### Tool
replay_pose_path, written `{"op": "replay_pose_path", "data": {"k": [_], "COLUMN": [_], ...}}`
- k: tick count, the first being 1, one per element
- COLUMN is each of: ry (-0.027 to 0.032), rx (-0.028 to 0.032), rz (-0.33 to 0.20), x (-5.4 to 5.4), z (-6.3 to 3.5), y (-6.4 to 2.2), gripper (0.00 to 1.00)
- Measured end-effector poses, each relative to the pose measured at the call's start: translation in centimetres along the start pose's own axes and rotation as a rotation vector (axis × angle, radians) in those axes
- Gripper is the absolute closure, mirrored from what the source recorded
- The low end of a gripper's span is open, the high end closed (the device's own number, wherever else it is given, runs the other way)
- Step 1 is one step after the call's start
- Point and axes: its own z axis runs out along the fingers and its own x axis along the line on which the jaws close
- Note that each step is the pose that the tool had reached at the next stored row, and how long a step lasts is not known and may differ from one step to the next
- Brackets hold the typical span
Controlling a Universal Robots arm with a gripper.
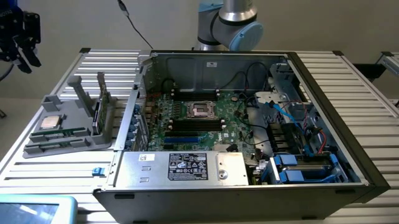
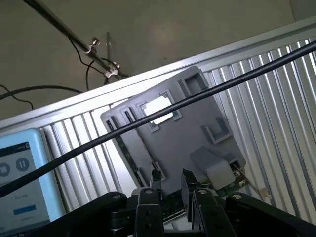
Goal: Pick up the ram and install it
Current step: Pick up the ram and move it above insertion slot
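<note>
The ram (image 1: 59, 134) stands on its long edge in a grey holder tray (image 1: 65, 109) on the ribbed metal surface (image 1: 349, 93). In the exterior view the tray is at 9 o'clock from the open computer case (image 1: 249, 196). A square silver processor chip (image 1: 50, 122) sits just beside the ram at its 11 o'clock. The end effector (image 1: 18, 39) hangs well clear of the tray toward 11 o'clock, its fingers (image 2: 188, 183) spread apart and pinching nothing. A blue-framed screen (image 1: 34, 210) rests at 7 o'clock.
</note>
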Motion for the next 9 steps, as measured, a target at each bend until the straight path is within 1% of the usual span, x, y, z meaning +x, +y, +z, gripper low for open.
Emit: {"op": "replay_pose_path", "data": {"k": [3,6,9], "ry": [0.0028,0.0062,0.0091], "rx": [-0.0016,-0.0045,-0.006], "rz": [-0.048,-0.101,-0.156], "x": [0.0,0.0,0.0], "z": [0.21,0.7,1.25], "y": [-0.02,-0.04,-0.07], "gripper": [0.7,0.7,0.7]}}
